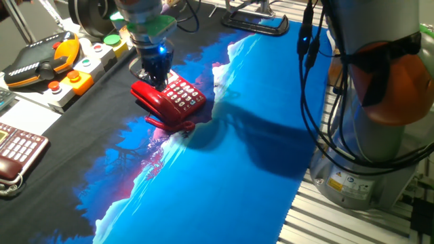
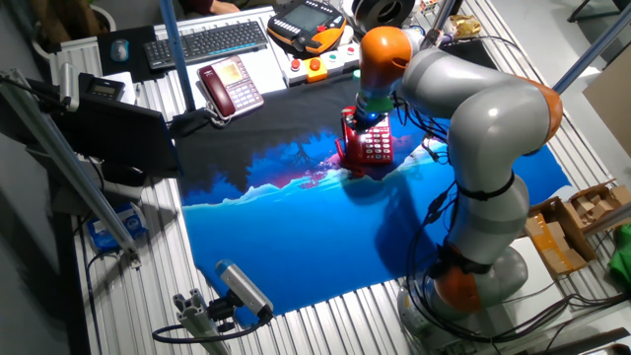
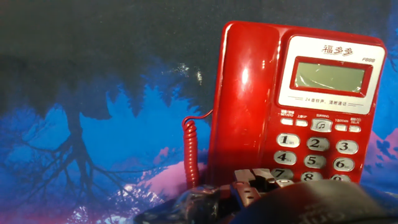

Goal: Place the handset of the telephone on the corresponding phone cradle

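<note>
The bright red telephone (image 1: 178,97) stands on the blue and black mat, also in the other fixed view (image 2: 370,146). The red handset (image 3: 244,93) lies flat in the phone cradle on the base's left side, next to the white keypad (image 3: 317,149). It also shows in one fixed view (image 1: 148,95). Its coiled cord (image 3: 190,149) hangs off the left edge. My gripper (image 1: 158,78) hovers just above the phone's keypad end, fingers closed and holding nothing. It also shows in the other fixed view (image 2: 370,118). Both dark fingertips show at the bottom of the hand view.
A dark maroon phone (image 1: 17,149) lies at the table's left edge. An orange-and-black handheld device (image 1: 44,61) and a button box (image 1: 85,68) sit behind the red phone. A keyboard (image 2: 207,41) lies at the back. The arm's base (image 1: 369,156) stands to the right.
</note>
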`<state>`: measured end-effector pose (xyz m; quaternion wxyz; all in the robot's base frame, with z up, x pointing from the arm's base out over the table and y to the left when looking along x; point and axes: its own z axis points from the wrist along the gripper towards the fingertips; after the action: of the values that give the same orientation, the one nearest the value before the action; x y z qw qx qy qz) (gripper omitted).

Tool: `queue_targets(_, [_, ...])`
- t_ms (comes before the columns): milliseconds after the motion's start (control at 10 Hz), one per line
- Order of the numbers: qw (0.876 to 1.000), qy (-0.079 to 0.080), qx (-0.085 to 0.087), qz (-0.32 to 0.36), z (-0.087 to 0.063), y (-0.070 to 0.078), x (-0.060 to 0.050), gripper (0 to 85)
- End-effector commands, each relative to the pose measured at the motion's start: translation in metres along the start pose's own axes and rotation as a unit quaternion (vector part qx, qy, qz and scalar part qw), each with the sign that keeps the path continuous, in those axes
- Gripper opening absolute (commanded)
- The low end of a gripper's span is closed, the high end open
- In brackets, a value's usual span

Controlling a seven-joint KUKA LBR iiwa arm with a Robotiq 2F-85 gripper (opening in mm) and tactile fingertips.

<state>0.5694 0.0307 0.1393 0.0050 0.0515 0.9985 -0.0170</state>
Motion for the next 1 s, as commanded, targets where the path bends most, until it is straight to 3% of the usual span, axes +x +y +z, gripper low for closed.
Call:
queue_targets(0, [1.000,0.007,0.005,-0.001,0.000,0.000,0.000,0.7])
queue_targets(200, [0.999,0.032,-0.009,-0.001,0.000,0.000,0.000,0.7])
queue_targets(300, [0.999,0.054,-0.004,-0.009,0.000,0.000,0.000,0.7])
queue_targets(400, [0.998,0.065,0.005,-0.016,0.000,0.000,0.000,0.7])
queue_targets(700, [0.998,0.058,0.003,-0.011,0.000,0.000,0.000,0.7])
queue_targets(900, [0.999,0.041,-0.002,-0.006,-0.022,-0.003,0.002,0.7])
